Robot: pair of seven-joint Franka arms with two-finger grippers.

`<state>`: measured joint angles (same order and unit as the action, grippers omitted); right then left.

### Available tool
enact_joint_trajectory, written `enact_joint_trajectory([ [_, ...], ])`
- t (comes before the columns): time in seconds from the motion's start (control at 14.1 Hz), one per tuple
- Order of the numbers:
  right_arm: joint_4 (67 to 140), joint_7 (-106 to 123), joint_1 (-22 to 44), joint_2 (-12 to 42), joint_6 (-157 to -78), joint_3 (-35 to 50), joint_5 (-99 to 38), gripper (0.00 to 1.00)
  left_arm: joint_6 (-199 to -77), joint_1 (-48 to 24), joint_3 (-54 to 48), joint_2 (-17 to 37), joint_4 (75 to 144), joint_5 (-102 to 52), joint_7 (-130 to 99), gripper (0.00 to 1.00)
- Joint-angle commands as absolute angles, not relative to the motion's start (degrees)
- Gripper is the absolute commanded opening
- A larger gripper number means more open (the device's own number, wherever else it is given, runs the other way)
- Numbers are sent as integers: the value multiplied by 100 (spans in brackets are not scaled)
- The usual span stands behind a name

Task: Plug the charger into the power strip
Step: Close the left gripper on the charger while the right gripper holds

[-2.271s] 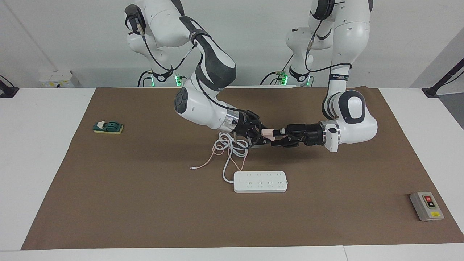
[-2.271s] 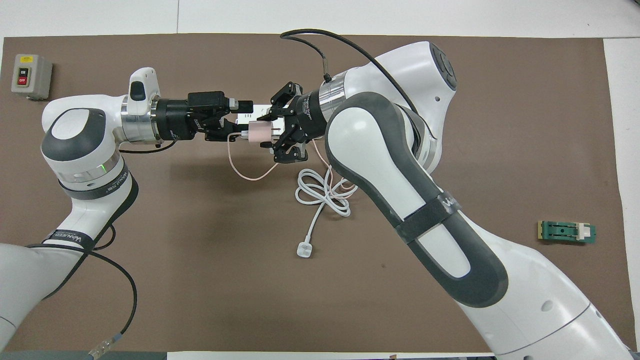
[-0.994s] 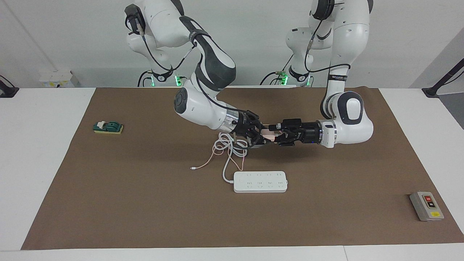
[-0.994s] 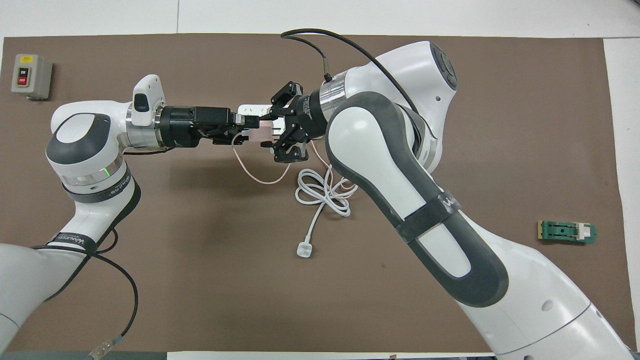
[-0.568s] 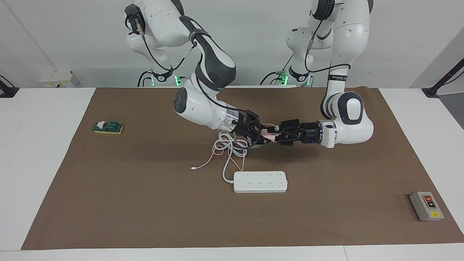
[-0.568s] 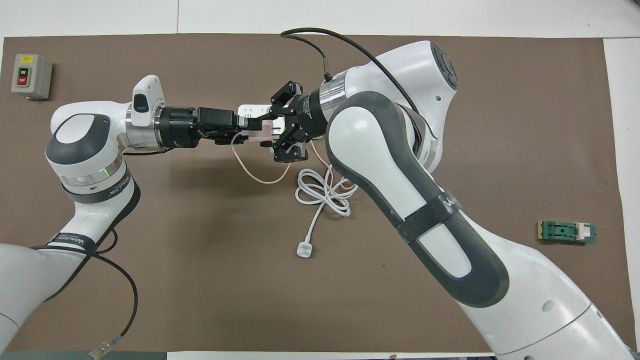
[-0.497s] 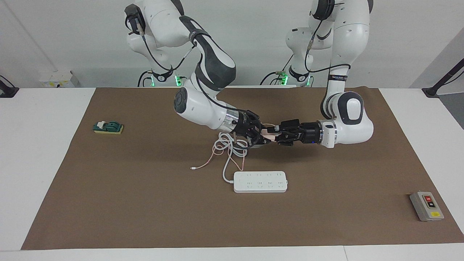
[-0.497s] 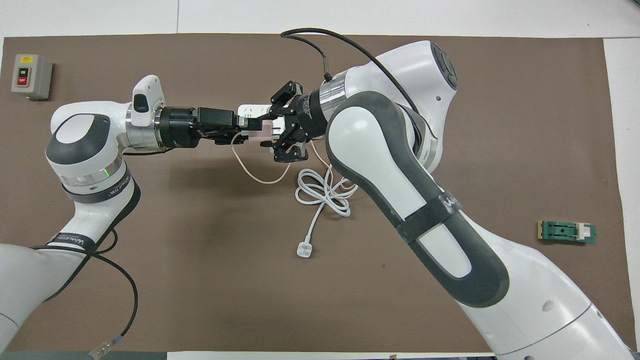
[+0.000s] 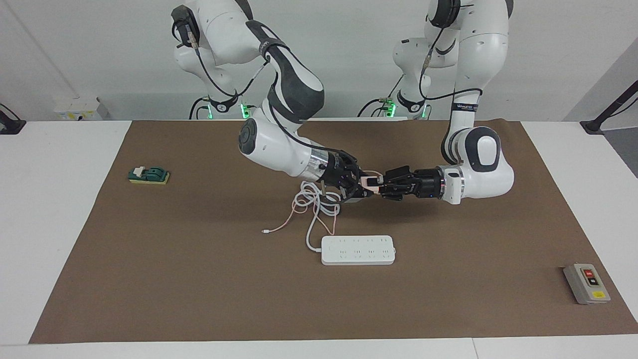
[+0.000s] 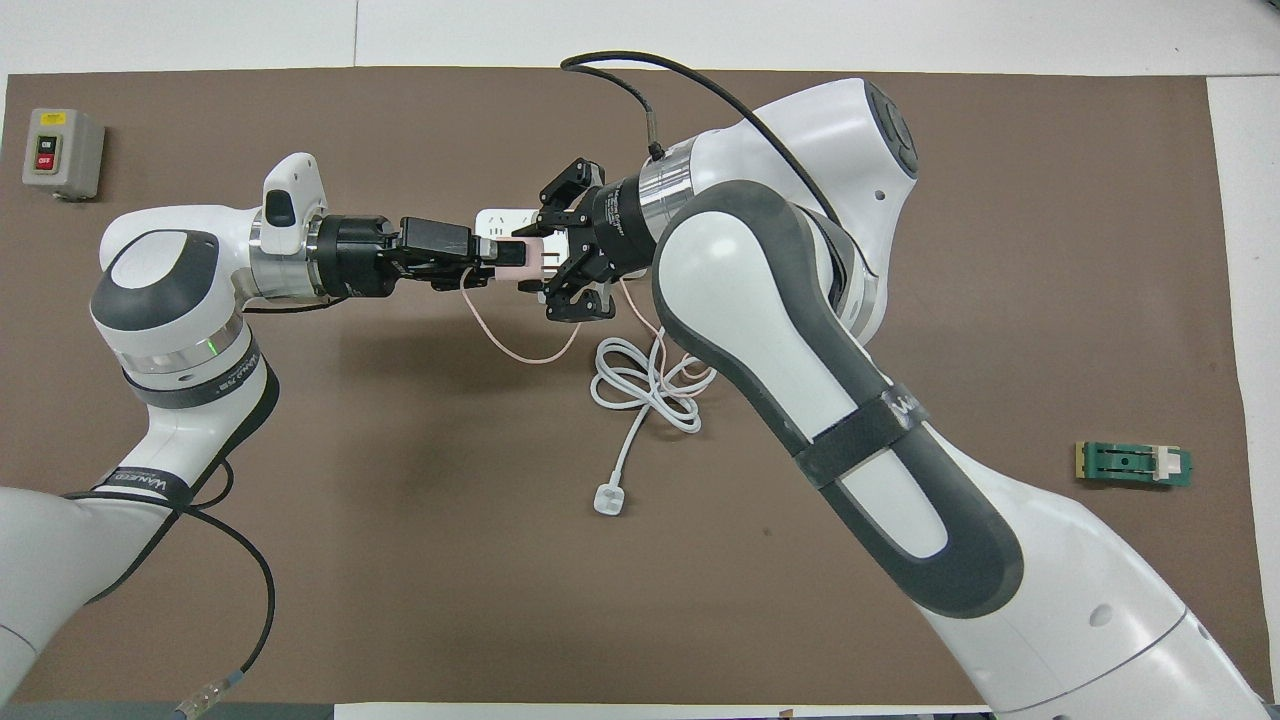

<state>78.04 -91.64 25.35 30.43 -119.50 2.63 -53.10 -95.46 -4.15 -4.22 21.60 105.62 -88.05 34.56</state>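
a: status on the handover?

b: charger [image 9: 369,182] is up in the air between both arms, over the mat [image 9: 199,279] on the robot side of the power strip [image 9: 358,250]. right gripper [image 9: 363,186] is pinching one end of it, left gripper [image 9: 381,188] is now clamped on the other end. so both hold it.

a: strip?

b: flat on the mat, sockets up, nothing plugged in. its thick white cord [image 10: 640,385] is coiled nearer the robots than the strip. charger's thin pink cable [image 10: 520,345] hangs off the cube down to the mat beside that coil.

a: what changed vs a second ago?

b: left fingers were spread around the cube, now pressed onto it. arms barely moved otherwise. right grip same as before.

a: how to do this step right?

b: my read: confirm the left grip is firm before the right lets go, then open right and back it straight away from the charger so it doesn't twist the cube. can't see from here which way the prongs point, so check that before heading down to the strip. also watch the pink cable, it could snag on the coil when the charger travels.
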Motion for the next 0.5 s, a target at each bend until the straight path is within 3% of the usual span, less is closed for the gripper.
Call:
enact_joint_trajectory([
  [0.0,7849,-9272,2540,3059,-12067,290,-5335,99,-9554,-404,-396,2013,10652,-8903,3384,0],
  [0.43,7822,-9360,2452,3059,-11989,264,-5370,100,-9554,-107,-343,1741,10626,-8335,3147,0],
])
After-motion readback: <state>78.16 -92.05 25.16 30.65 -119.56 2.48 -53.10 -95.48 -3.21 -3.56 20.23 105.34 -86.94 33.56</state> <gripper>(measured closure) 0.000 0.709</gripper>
